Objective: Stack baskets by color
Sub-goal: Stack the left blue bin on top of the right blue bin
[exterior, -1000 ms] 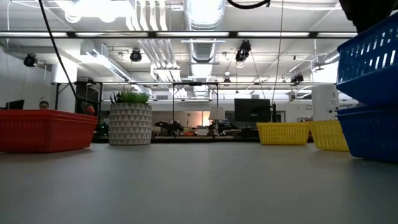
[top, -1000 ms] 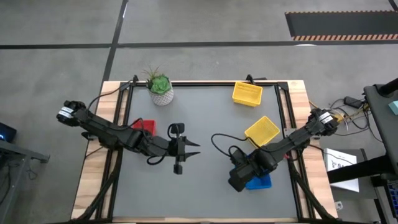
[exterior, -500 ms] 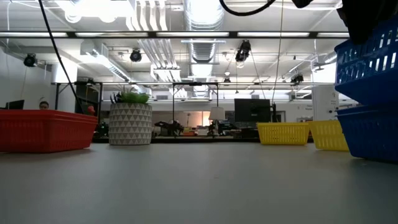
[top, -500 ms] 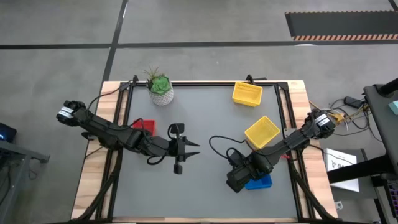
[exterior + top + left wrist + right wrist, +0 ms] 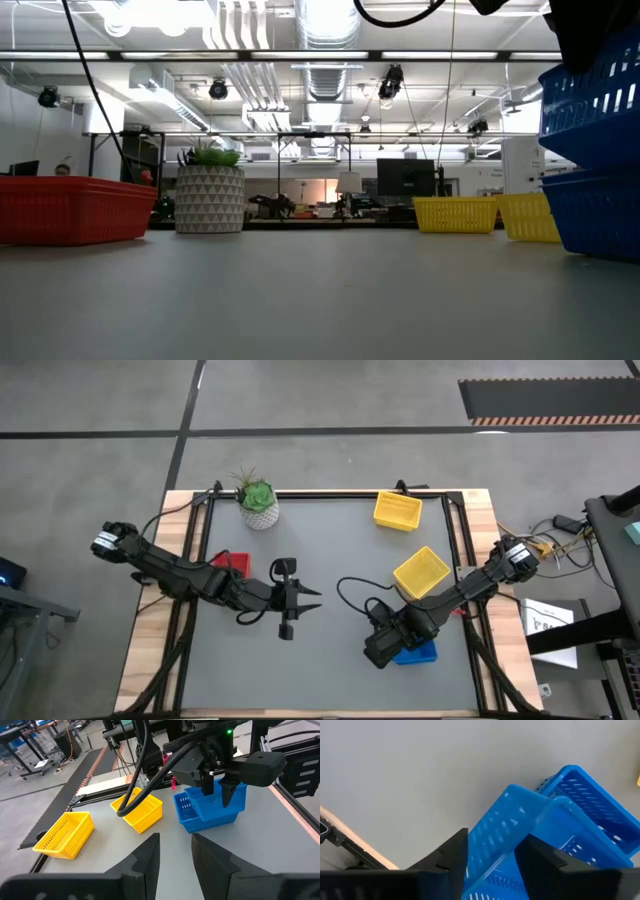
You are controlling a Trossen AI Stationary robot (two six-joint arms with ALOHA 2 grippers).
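Lowered slightly, right gripper [image 5: 385, 645] pinches tilted blue basket [image 5: 220, 802] over blue stack [image 5: 418, 653] at table's 4 o'clock. Yellow baskets [image 5: 421, 571] at 2, plant [image 5: 258, 501] at 11. Left gripper [image 5: 300, 600] mid-table, fingers part-open, holding nothing; red baskets [image 5: 232, 563] behind its arm.

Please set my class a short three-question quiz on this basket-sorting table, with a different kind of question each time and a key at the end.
1. True or false: the red basket lies on the left arm's side of the table.
2. Which basket is the right tool working at? A: a red one. B: a yellow one. C: the blue basket.
3. Fill in: the number of yellow baskets in the view from above is ___.

Key: 1 true; 2 C; 3 two, lying apart, not stacked.
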